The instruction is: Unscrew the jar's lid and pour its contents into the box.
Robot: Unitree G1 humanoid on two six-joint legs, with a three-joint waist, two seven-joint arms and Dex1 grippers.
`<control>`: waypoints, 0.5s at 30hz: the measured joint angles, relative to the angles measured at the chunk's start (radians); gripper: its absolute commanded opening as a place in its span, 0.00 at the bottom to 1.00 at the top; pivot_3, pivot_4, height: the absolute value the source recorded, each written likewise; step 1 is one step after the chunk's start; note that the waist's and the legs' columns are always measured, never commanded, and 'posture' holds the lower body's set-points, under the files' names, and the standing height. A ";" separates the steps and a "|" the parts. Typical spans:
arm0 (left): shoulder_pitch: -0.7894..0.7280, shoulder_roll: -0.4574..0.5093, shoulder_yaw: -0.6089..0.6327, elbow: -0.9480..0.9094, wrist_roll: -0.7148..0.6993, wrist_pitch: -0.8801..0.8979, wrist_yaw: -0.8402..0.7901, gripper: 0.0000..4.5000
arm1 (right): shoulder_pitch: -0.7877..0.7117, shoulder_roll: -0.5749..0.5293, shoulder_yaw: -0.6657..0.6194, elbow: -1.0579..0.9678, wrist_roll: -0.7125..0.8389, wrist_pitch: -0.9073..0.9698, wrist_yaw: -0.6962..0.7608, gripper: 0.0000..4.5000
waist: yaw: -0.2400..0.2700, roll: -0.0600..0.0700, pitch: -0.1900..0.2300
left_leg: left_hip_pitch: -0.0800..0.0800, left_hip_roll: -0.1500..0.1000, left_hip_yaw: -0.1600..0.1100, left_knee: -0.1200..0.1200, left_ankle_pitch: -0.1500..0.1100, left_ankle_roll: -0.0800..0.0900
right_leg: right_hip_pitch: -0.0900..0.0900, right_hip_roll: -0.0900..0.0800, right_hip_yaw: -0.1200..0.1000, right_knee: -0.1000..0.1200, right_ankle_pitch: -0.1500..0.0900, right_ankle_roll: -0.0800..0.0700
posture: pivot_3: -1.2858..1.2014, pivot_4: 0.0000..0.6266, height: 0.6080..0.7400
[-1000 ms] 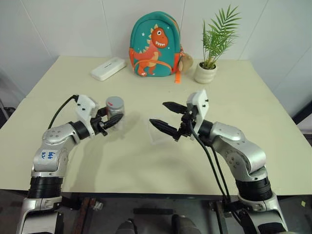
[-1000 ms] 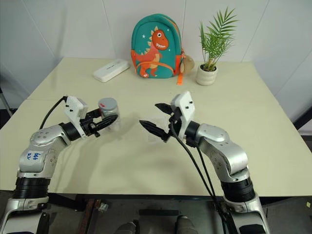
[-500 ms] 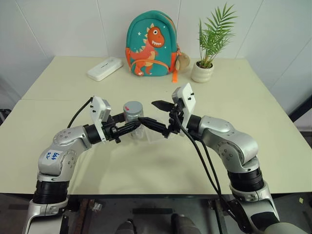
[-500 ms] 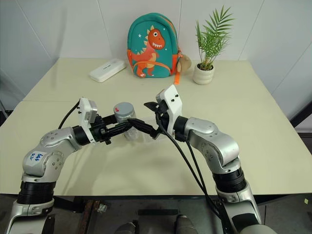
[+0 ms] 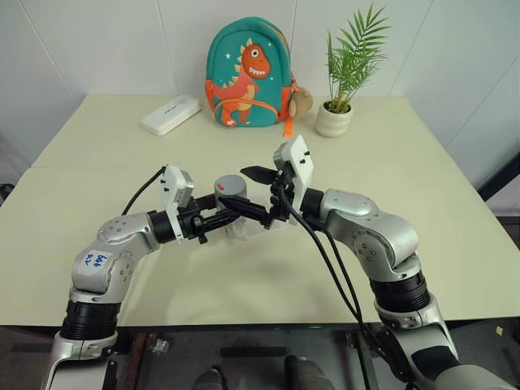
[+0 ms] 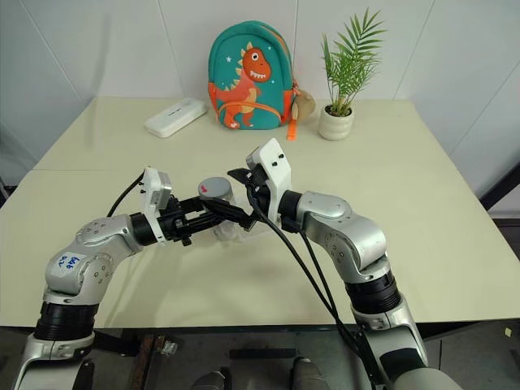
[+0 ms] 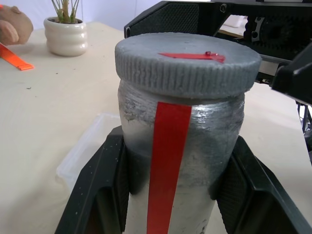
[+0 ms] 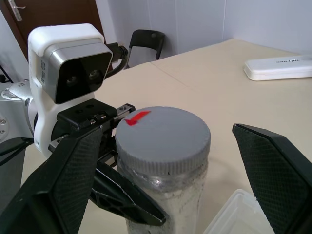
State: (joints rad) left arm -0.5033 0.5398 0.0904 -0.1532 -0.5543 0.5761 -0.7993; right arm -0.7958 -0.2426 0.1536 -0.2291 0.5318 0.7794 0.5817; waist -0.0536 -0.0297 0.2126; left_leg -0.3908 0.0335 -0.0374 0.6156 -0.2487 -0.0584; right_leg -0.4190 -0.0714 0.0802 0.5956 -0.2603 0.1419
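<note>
Jar gripped, lid still on, nothing poured yet.
Above the middle of the counter, nearer its front edge, the left end effector is clamped on the jar; the lid sits between the wide-apart fingers of the right end effector, untouched. Unscrewing and pouring into the box just beside remain.

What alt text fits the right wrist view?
The right gripper is open, one black finger on each side of the jar's grey lid, not touching it. The left gripper holds the jar below the lid, and a corner of the clear box lies beside it.
</note>
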 measured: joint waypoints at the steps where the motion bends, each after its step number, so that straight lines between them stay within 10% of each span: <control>1: 0.000 -0.002 -0.001 -0.001 0.000 0.000 0.000 0.42 | 0.000 0.003 0.000 0.000 -0.002 -0.002 0.002 0.91 | -0.001 0.000 0.000 | 0.000 0.000 0.000 0.000 0.000 0.000 | 0.000 0.000 0.000 0.000 0.000 0.000 | 0.52 0.24 1.00; 7: 0.000 -0.007 -0.002 -0.005 0.000 0.000 0.000 0.42 | 0.000 0.013 -0.001 0.007 -0.007 -0.014 0.007 0.56 | -0.001 0.000 0.000 | 0.000 0.000 0.000 0.000 0.000 0.000 | 0.000 0.000 0.000 0.000 0.000 0.000 | 0.52 0.24 1.00; 15: -0.001 -0.004 -0.004 -0.004 0.000 0.000 -0.021 0.42 | 0.000 -0.001 -0.004 0.007 -0.006 -0.015 0.038 0.56 | 0.000 0.000 0.000 | 0.000 0.000 0.000 0.000 0.000 0.000 | 0.000 0.000 0.000 0.000 0.000 0.000 | 0.52 0.24 1.00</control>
State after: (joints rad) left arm -0.5043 0.5357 0.0865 -0.1575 -0.5540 0.5759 -0.8203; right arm -0.7959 -0.2433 0.1500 -0.2222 0.5259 0.7641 0.6199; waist -0.0540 -0.0297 0.2126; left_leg -0.3911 0.0334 -0.0374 0.6156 -0.2487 -0.0584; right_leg -0.4192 -0.0715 0.0802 0.5956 -0.2603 0.1419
